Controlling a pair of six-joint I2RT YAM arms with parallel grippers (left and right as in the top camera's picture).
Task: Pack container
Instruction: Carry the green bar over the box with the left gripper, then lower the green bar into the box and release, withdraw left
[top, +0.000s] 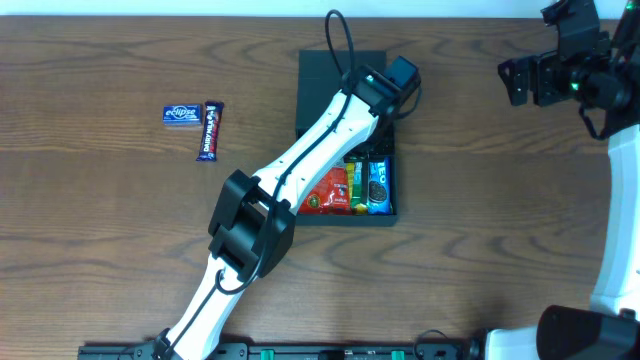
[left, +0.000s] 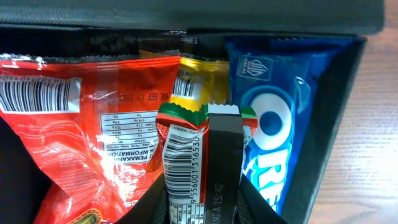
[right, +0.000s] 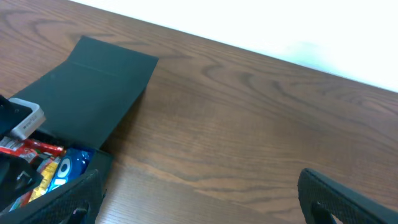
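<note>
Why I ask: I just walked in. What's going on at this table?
The left end effector is shut on a barcoded snack packet, holding it at the open container, over a red bag and an Oreo pack. The right end effector hangs open off to the side. An Eclipse box and a dark bar lie on the table.

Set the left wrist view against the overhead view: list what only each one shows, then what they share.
Left wrist only: barcodes and fine print, and the small packet pinched in the left gripper above the contents.
Overhead only: the blue Eclipse packet and dark bar lying loose on the table, the left arm reaching over the box, and the right gripper off to the side.
Both: the container, the red packet and the Oreo pack.
</note>
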